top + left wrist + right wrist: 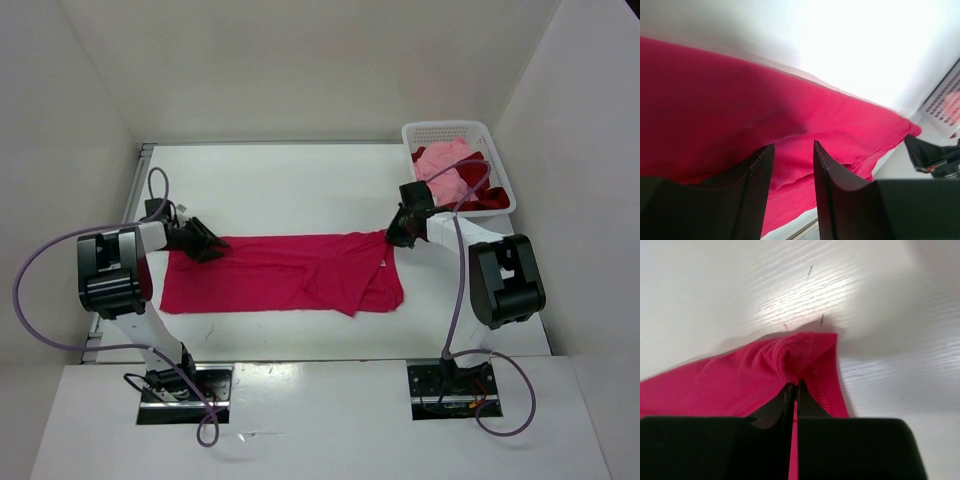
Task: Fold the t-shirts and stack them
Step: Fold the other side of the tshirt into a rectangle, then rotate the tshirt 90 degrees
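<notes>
The crimson-pink t-shirt (280, 275) lies folded into a long strip across the middle of the table. My left gripper (208, 245) is low at the shirt's upper left edge. In the left wrist view (793, 145) its jaws stand apart over the cloth (790, 90), holding nothing. My right gripper (393, 236) is shut on the shirt's upper right corner. The right wrist view (794, 386) shows a bunched hem (790, 352) pinched between its tips. The pale pink shirt (445, 165) and the dark red shirt (490, 200) lie crumpled in the basket.
The white lattice basket (445, 127) stands at the back right corner, just behind my right arm. White walls enclose the table on the left, back and right. My right gripper also shows at the right edge of the left wrist view (932, 155).
</notes>
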